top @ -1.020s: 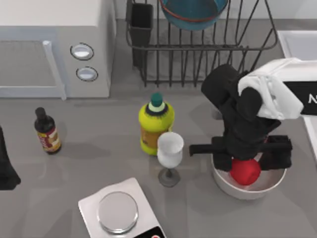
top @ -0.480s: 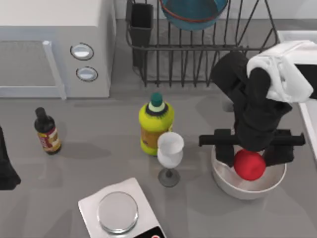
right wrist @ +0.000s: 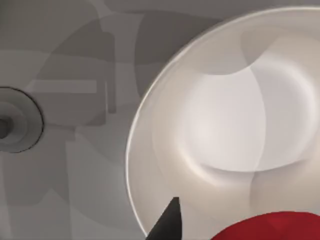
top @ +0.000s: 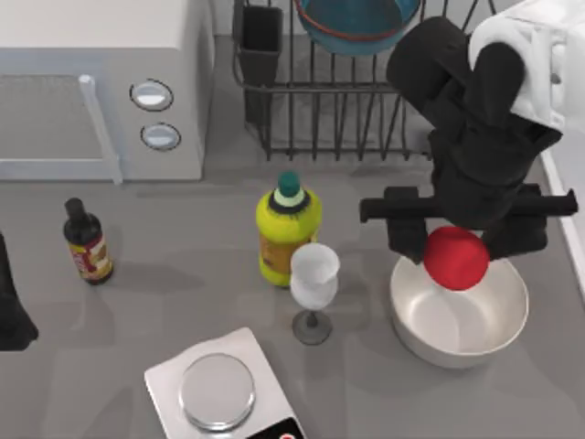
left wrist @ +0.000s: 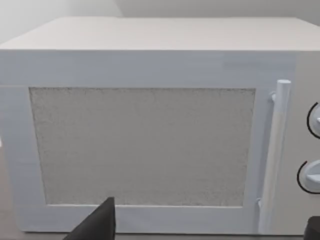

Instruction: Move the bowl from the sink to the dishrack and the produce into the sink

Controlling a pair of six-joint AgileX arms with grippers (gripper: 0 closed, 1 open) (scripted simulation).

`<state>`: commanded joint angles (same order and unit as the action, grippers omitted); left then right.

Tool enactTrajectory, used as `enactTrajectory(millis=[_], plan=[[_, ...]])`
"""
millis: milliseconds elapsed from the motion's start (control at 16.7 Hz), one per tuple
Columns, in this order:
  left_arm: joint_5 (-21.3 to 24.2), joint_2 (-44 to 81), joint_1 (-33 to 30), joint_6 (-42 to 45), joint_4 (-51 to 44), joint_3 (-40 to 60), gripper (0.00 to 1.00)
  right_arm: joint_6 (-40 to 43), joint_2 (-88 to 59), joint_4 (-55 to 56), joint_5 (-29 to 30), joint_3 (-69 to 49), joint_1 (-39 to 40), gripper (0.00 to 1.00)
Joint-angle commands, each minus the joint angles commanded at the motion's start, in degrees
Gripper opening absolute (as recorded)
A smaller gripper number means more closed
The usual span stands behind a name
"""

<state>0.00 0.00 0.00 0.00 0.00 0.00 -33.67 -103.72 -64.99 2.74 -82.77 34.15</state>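
Glossy bright-red rounded produce [top: 455, 258], tomato-like, sits clamped between your right gripper's [top: 457, 261] black fingers, lifted above the plain white bowl's [top: 475, 343] far rim. Teal-blue bowl with reddish-orange rim [top: 356, 23]: in the black wire dishrack [top: 366, 101]. White sink [top: 562, 174]: at the table's right edge, just beside the gripper. Left arm [top: 11, 306]: parked at the left edge, facing the white microwave [left wrist: 150, 125]; you cannot tell its finger state.

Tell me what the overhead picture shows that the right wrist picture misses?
Top view alone: black wire dishrack holding the teal-blue bowl, white microwave, yellow bottle, left arm at the left edge. Right wrist view alone: the white bowl's inside up close. Both: right pincer gripping the glossy red produce above the plain white bowl.
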Motion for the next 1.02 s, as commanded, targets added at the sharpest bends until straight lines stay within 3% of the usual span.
enactTrajectory(millis=[360,540,1020], plan=[[0.0,0.0,0.0,0.0,0.0,0.0,1.0,0.15,-0.2,0.61,-0.24,0.32,-0.65,0.0],[0.0,0.0,0.0,0.0,0.0,0.0,1.0,2.54,-0.2,5.89,-1.6,3.46,-5.28,0.0],[0.0,0.0,0.0,0.0,0.0,0.0,1.0,16.19,2.15,42.44,-10.41,21.43,-28.93,0.0]])
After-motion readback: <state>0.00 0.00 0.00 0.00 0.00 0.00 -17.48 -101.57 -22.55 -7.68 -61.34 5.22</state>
